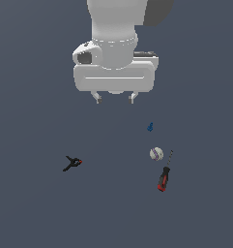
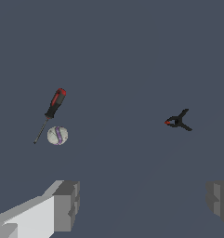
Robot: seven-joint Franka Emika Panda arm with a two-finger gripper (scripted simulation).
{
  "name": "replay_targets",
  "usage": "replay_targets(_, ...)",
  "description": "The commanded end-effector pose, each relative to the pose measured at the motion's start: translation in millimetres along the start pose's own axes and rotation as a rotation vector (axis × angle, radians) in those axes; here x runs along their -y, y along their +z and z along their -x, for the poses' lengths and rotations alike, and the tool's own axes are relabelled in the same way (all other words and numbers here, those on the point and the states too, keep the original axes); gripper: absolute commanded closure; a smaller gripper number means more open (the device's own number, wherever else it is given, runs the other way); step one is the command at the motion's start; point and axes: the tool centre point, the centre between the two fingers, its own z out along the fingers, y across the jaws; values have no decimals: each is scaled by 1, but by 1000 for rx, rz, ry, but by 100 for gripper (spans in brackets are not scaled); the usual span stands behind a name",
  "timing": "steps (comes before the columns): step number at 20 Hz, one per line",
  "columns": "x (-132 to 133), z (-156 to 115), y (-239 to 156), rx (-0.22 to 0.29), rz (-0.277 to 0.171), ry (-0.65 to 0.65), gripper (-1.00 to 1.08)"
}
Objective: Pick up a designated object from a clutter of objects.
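Red-and-black handle, thin dark shaft: screwdriver lying flat on the plain grey-blue floor, toward the exterior view's right and lower half. Long axis nearly upright in that view, slightly tilted, handle end nearer the bottom edge, shaft tip pointing up and a little to the exterior view's right. Seen again from the wrist view, handle and tip reversed on the diagonal. Just beside the shaft, white ball with purple marks, close to it but whether touching cannot be told. Near the ball on its far side, a tiny blue piece, apart from both. Well apart toward the exterior view's left, black clamp with red tips. No readable writing or brand on any item; too small to tell. Above the clutter, white gripper, fingers spread wide, holding nothing, clear of every object.
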Motion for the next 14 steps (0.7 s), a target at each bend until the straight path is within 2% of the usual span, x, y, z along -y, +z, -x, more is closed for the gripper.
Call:
replay_targets(1, 0, 0, 0, 0, 0, 0, -92)
replay_targets(9, -24, 4, 6, 15, -5, 16, -92)
replay_targets(14, -25, 4, 6, 16, -5, 16, -92)
